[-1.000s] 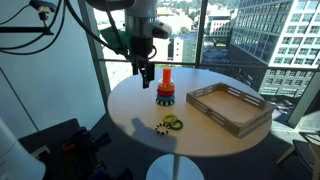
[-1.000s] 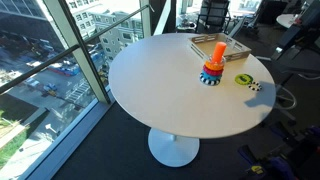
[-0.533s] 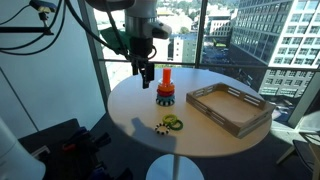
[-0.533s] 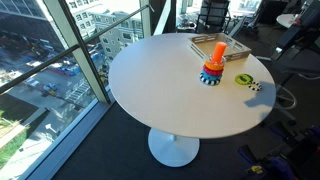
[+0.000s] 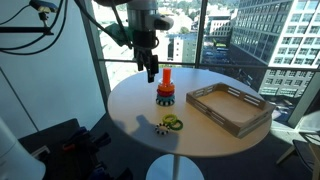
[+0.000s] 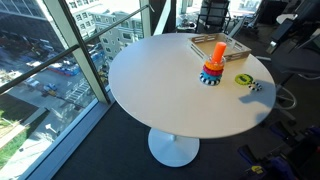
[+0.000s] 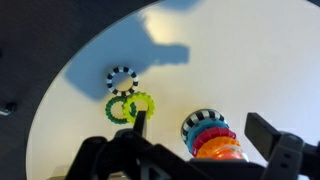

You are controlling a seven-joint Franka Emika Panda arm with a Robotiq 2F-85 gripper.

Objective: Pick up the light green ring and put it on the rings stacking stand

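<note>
In an exterior view, the gripper (image 5: 150,72) is hanging above the table (image 5: 130,110) near its far edge, beside the rings stacking stand (image 5: 165,90). The light green ring (image 5: 174,122) is lying near the front edge.

In an exterior view, the light green ring (image 6: 243,80) is lying near the table's right edge, apart from the stand (image 6: 212,66).

In the wrist view, the gripper (image 7: 200,128) is spreading its 2 jaws wide, holding nothing. The light green ring (image 7: 141,104) is touching a dark green ring (image 7: 119,108), below a toothed ring (image 7: 122,79).

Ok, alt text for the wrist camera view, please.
The open, empty claw hangs over a round white table, the rings stacking stand below it. Left of the stand lie the light green ring, touching a darker green ring, and a black-and-white toothed ring.
</note>
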